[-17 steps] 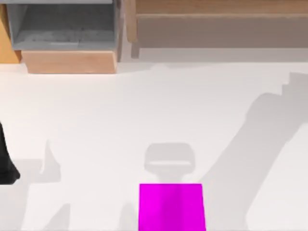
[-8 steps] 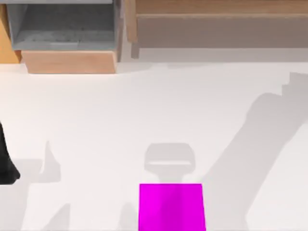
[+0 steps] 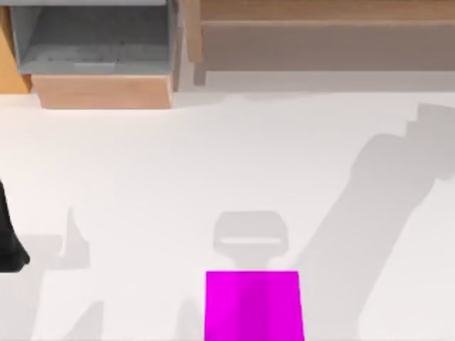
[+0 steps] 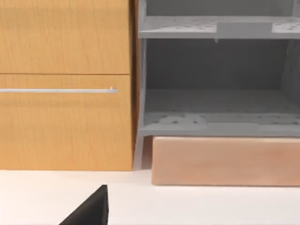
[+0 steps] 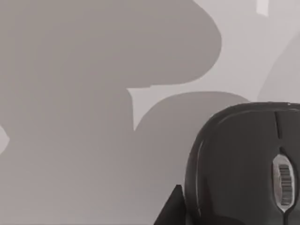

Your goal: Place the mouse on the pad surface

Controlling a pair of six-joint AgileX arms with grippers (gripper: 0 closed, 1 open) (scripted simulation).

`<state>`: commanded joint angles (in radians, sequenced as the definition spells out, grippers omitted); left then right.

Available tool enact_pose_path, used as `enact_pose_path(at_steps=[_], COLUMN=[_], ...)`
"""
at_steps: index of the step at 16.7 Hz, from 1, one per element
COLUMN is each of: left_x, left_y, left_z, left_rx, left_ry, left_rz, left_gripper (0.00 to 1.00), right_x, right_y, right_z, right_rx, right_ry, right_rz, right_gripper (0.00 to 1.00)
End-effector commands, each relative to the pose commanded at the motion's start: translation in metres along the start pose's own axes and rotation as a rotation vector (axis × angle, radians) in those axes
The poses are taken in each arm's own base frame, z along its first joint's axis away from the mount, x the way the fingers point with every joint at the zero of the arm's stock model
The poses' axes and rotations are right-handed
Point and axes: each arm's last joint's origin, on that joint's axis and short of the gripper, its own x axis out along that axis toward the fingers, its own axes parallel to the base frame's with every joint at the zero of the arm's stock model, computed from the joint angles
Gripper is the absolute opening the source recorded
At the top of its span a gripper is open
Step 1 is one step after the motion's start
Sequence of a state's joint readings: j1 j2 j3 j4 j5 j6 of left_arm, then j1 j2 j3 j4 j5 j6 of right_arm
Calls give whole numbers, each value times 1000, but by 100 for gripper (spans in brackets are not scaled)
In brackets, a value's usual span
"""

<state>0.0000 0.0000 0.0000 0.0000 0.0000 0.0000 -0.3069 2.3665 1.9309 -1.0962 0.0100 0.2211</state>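
Note:
The pad is a flat bright magenta rectangle at the table's front edge, near the middle, with nothing on it. The mouse is black with a grey scroll wheel and is held up off the white table by my right gripper in the right wrist view, close under that camera. A black part of my right gripper shows right beside the mouse. My left arm stays parked at the table's left edge, and a black part of its gripper points toward the cabinet.
A wooden cabinet with an open grey shelf and a light wooden block stand at the back left. A long wooden box runs along the back right. The drawer front with its metal handle faces my left wrist.
The arm's shadow on the right side of the table has shifted a little to the left. The pad and my left arm have not moved.

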Motion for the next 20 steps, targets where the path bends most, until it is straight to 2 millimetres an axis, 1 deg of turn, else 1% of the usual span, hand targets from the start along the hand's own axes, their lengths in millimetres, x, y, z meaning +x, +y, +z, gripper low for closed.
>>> enact_pose_path(at_steps=[4,7,8,12,13,14,15,17,19,20], left_x=[0,0,0,0,0,0,0,0,0,0], left_y=[0,0,0,0,0,0,0,0,0,0], left_z=[0,0,0,0,0,0,0,0,0,0], left_rx=[0,0,0,0,0,0,0,0,0,0], left_ry=[0,0,0,0,0,0,0,0,0,0], left_rz=[0,0,0,0,0,0,0,0,0,0], left_gripper=[100,100,100,100,100,100,100,100,100,100], right_x=[-41,-73,-78,-76,-76,-76,-76,-75,-75,-74], right_y=[0,0,0,1,6,15,29,68,115,140], right_z=[0,-1,-2,-2,-4,-7,-13,-31,-62,-83], right_rx=[1,-1,-2,-2,-5,-12,-22,-58,-108,-137], right_ry=[46,23,15,17,17,17,17,16,16,17], right_rz=[-11,-5,-4,-3,-3,-3,-3,-2,-1,0], right_gripper=[0,0,0,0,0,0,0,0,0,0])
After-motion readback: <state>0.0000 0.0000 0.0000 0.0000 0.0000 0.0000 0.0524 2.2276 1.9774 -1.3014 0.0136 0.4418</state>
